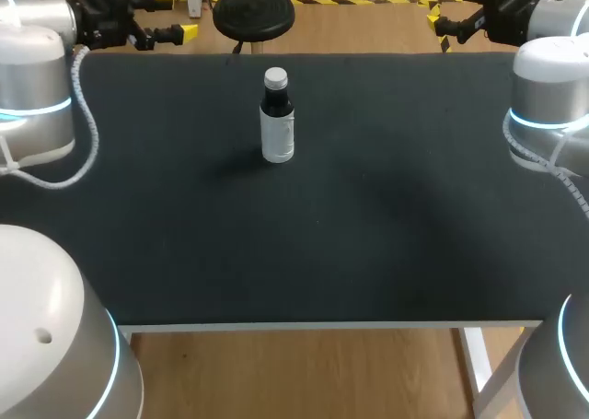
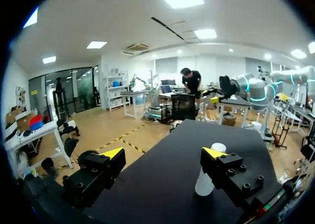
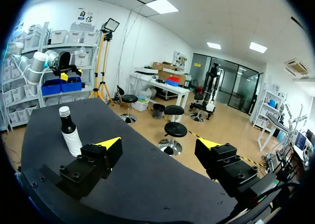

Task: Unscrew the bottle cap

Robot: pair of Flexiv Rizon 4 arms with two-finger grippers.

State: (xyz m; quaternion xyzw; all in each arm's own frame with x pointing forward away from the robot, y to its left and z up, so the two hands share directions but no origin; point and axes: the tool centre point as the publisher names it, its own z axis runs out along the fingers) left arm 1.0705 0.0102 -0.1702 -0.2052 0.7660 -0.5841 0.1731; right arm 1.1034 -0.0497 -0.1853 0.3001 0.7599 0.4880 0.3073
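Capped bottle point(image 1: 277, 129) stands upright and untouched on black table point(image 1: 368, 216)
Just past the table's far edge on the left, the left gripper point(image 1: 175, 17) point(image 2: 163, 153) hangs with its yellow-tipped fingers spread wide, nothing between them; the bottle, dark-necked with a pale label and its white cap point(image 1: 275, 76) on, stands near that far edge, a little left of centre, well apart from both arms; past the far edge on the right, the right gripper point(image 1: 451, 6) point(image 3: 158, 144) likewise has its fingers open and empty

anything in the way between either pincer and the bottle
Nothing visible. The bottle stands upright on the table, cap on. The left pincer and right pincer are open near the far corners, with only bare table between each and it.
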